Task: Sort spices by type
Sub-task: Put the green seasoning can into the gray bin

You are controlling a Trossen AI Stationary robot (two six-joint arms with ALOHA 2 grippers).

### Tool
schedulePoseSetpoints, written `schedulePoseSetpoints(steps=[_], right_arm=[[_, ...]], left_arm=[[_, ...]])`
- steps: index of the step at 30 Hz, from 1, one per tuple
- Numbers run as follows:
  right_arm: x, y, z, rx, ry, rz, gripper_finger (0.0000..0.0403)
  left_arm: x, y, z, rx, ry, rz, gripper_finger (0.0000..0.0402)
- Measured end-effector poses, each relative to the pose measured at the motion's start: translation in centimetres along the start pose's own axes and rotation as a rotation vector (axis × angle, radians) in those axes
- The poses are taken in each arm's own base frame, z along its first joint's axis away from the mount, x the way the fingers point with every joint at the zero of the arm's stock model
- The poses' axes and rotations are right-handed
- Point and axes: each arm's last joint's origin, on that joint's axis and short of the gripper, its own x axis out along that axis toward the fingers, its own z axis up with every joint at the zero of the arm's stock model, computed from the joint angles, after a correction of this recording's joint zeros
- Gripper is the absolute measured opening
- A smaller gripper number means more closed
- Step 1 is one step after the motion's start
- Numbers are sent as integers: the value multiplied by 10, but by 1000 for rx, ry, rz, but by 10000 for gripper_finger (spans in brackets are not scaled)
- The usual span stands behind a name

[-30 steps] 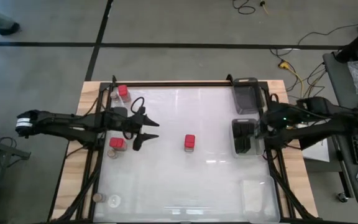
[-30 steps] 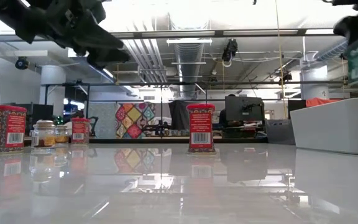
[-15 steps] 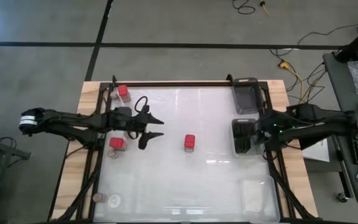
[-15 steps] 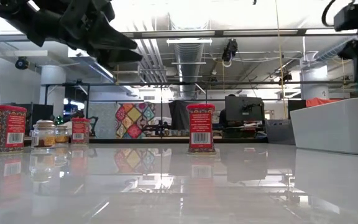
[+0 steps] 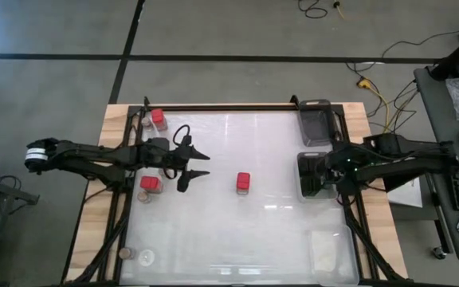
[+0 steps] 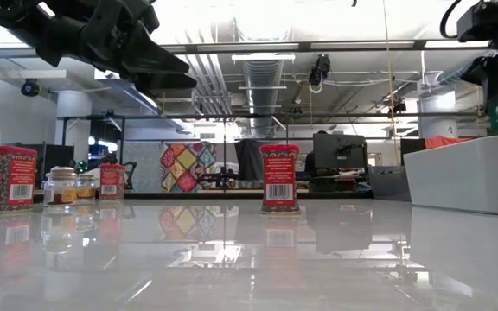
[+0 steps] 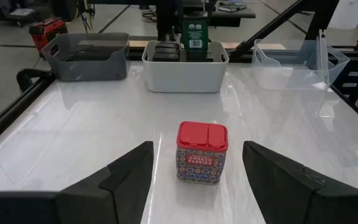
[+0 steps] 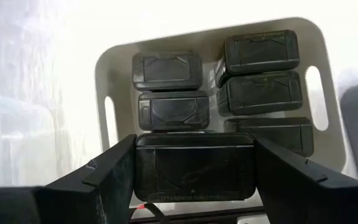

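Observation:
A red spice tin (image 5: 243, 182) stands alone mid-table. My left gripper (image 5: 196, 166) hovers open to its left; in the left wrist view the red spice tin (image 7: 202, 152) stands ahead of the two spread fingers. Two more red tins (image 5: 158, 118) (image 5: 149, 184) stand near the left edge, and small round jars (image 5: 126, 253) near the left front corner. My right gripper (image 5: 319, 171) is above the white bin (image 5: 303, 191), shut on a black-lidded spice container (image 8: 194, 165). Several black containers (image 8: 166, 70) lie in the white bin (image 8: 114, 74). My right gripper pinches the black-lidded container between its two fingers (image 8: 114, 171), one on each short side of the lid (image 8: 143, 168). It comes from above, pointing down. The container with its green label (image 7: 196, 31) is upright and lowered partly into the white bin.
A dark grey bin (image 5: 317, 121) stands behind the white one at the far right. A clear tray (image 5: 325, 247) lies at the near right. Black frame rails (image 5: 213, 107) run round the table. The glossy middle (image 5: 237, 231) holds only the lone red tin.
My left gripper has moved a little toward the table's right, toward the lone red tin, staying open. My right arm has shifted slightly over the white bin, still holding the container.

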Motion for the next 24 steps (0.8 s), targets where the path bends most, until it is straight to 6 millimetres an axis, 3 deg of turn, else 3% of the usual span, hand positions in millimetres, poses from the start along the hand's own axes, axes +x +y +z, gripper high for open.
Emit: schedulePoseSetpoints(steps=[9,24], right_arm=[[25,-1,11,36,110,-30,265],[38,5,11,71,198,-30,265]], left_arm=[[0,0,0,6,1,0,232],[3,0,-4,48,22,-1,232]])
